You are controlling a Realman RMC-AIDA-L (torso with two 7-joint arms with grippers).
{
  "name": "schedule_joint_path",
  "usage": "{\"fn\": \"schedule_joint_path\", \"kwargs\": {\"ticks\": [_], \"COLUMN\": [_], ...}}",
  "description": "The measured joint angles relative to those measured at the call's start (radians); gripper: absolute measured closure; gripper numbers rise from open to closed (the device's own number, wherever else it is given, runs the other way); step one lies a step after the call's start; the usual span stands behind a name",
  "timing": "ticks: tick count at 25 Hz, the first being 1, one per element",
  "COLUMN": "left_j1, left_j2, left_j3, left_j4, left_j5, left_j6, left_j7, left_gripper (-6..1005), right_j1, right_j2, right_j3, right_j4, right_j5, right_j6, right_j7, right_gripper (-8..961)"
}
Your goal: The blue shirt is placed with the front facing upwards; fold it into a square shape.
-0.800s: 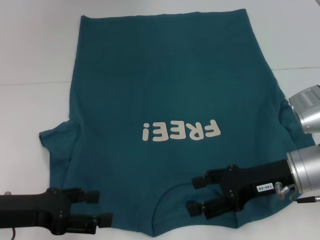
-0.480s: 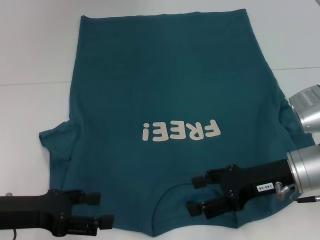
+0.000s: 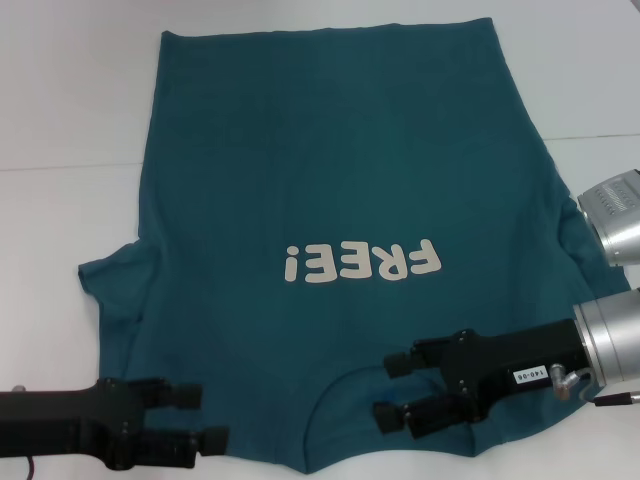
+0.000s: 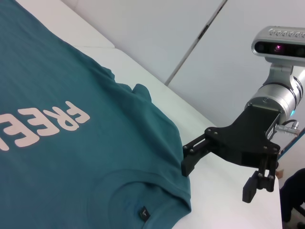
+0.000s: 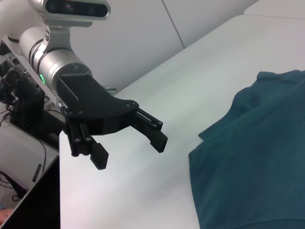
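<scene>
The blue shirt lies flat and face up on the white table, cream letters "FREE!" reading upside down, its neck towards me. My left gripper is open at the near left shoulder edge; the right wrist view shows it hovering over bare table, apart from the shirt. My right gripper is open over the near right shoulder beside the neckline. From the left wrist it appears at the shoulder's edge, near the collar tag.
The table's near edge drops off to dark equipment beside the left arm. The silver joints of my right arm overhang the shirt's right sleeve. White table shows on both sides of the shirt.
The left gripper has crept very slightly to the right along the near edge. The right gripper and the shirt have not visibly moved.
</scene>
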Motion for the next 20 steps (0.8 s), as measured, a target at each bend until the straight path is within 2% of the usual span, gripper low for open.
{"fn": "schedule_joint_path", "kwargs": {"ticks": [5, 13, 17, 20], "left_j1": [-0.013, -0.032, -0.032, -0.035], "left_j2": [0.015, 0.067, 0.083, 0.087], "left_j3": [-0.053, -0.241, -0.303, -0.32], "left_j4": [0.0, -0.043, -0.101, -0.136], "left_j5": [-0.002, 0.003, 0.006, 0.006], "left_j6": [-0.028, -0.156, -0.226, -0.273], "left_j7": [-0.153, -0.554, -0.647, -0.674], "left_gripper": [102, 114, 120, 125], "right_j1": [0.013, 0.081, 0.115, 0.14], "right_j2": [-0.005, -0.061, -0.076, -0.088], "right_j3": [0.024, 0.081, 0.088, 0.089], "right_j4": [-0.009, -0.012, -0.012, -0.012], "right_j5": [0.001, 0.002, 0.002, 0.002], "right_j6": [0.025, 0.175, 0.26, 0.309], "right_j7": [0.126, 0.518, 0.627, 0.694], "right_gripper": [10, 10, 10, 10]}}
